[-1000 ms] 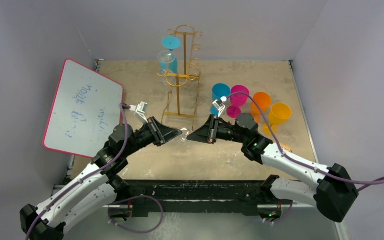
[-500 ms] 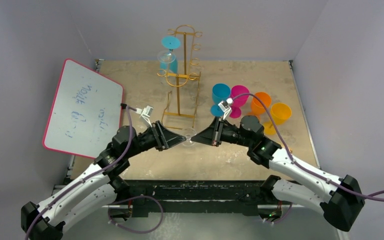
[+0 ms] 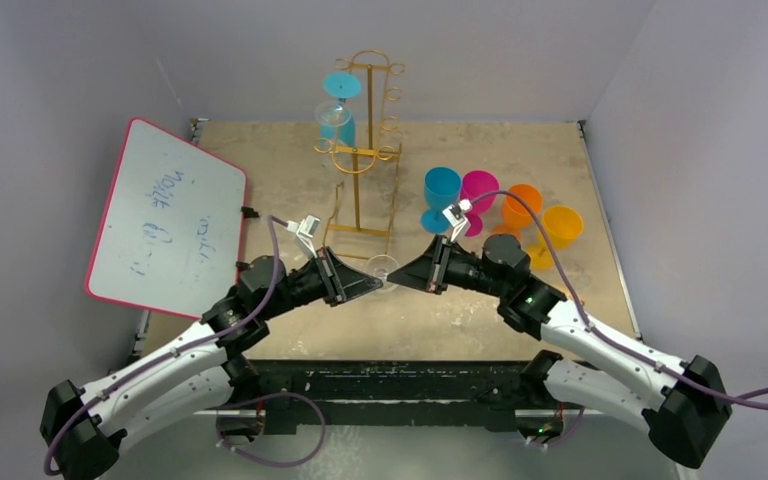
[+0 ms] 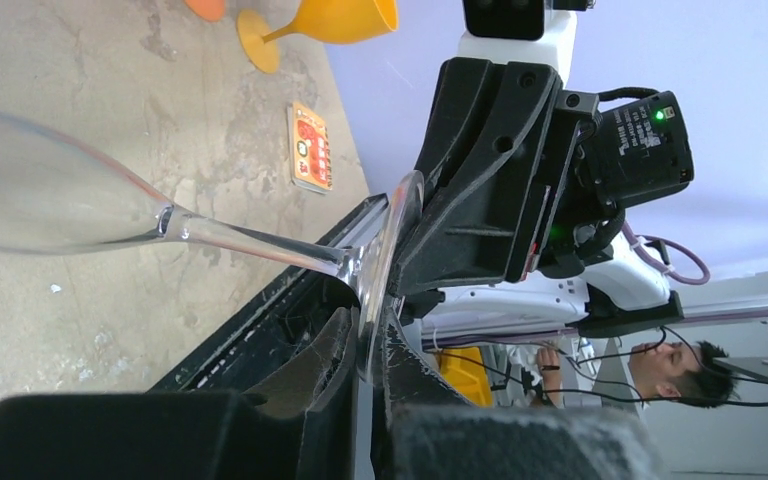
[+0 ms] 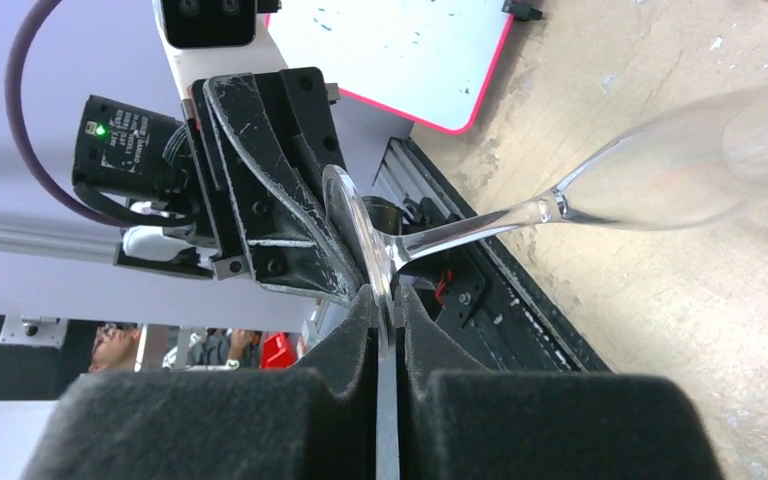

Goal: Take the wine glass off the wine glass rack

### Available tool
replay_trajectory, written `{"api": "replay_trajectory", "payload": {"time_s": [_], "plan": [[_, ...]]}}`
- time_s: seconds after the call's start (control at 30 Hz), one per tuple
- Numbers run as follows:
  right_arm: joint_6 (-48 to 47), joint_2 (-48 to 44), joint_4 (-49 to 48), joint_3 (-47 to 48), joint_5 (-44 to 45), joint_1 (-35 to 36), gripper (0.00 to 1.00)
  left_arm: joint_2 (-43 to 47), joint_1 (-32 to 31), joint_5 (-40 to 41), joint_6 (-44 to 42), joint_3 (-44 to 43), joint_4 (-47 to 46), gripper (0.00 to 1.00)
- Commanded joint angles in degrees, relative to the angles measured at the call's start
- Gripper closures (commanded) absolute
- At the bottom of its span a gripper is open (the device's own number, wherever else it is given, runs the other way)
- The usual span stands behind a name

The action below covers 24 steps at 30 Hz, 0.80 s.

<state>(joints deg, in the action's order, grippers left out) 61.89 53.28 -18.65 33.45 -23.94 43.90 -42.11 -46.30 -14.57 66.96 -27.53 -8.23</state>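
Both my left claw (image 4: 365, 345) and right claw (image 5: 388, 320) pinch tight on the foot rim of the wine glass (image 5: 660, 170), level between them, wine glass rack (image 3: 362, 152) beyond. Probably light, slick, brittle; the stem looks safer.

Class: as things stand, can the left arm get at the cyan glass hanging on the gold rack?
Probably not: the left gripper is shut on the foot of the clear wine glass, alongside the right gripper, so it isn't free.
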Motion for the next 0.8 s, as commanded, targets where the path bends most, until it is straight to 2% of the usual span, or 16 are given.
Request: {"api": "replay_trajectory", "payload": {"time_s": [0.0,0.03,0.1,0.2,0.3,0.5,0.57,0.67,0.77], "plan": [[0.16,-2.91,-4.42,1.29,-1.67,0.33,0.87,-0.16,-0.37,1.13,-0.78,-0.21,-3.73,1.0],[0.11,-3.07,-4.33,1.51,-4.58,0.31,0.77,-0.12,-0.37,0.78,-0.83,-0.11,-3.73,1.0],[-1.04,-4.34,-2.27,3.32,-5.82,0.23,0.66,0.68,-0.35,0.7,-1.72,-0.29,-1.57,1.0],[-6.94,-8.17,13.38,9.28,3.7,0.22,0.56,3.17,-0.42,0.05,-3.93,-0.69,1.75,1.0],[-10.96,-12.22,25.63,13.5,15.98,0.22,0.51,5.18,-0.45,-1.69,-7.28,-2.5,5.44,1.0],[-11.43,-18.0,34.79,15.1,30.99,0.22,0.46,9.21,-0.4,-2.46,-12.99,-4.0,8.07,1.0],[-8.9,-20.21,40.2,17.32,40.97,0.22,0.46,10.34,-0.41,-0.92,-17.85,-4.09,8.9,1.0],[-11.6,-25.99,38.49,16.54,46.67,0.22,0.39,10.39,-0.36,1.88,-28.05,-6.77,15.27,1.0],[-15.99,-29.13,34.98,15.88,47.88,0.24,0.32,9.82,-0.43,-2.5,-37.65,-7.32,13.57,1.0]]}}
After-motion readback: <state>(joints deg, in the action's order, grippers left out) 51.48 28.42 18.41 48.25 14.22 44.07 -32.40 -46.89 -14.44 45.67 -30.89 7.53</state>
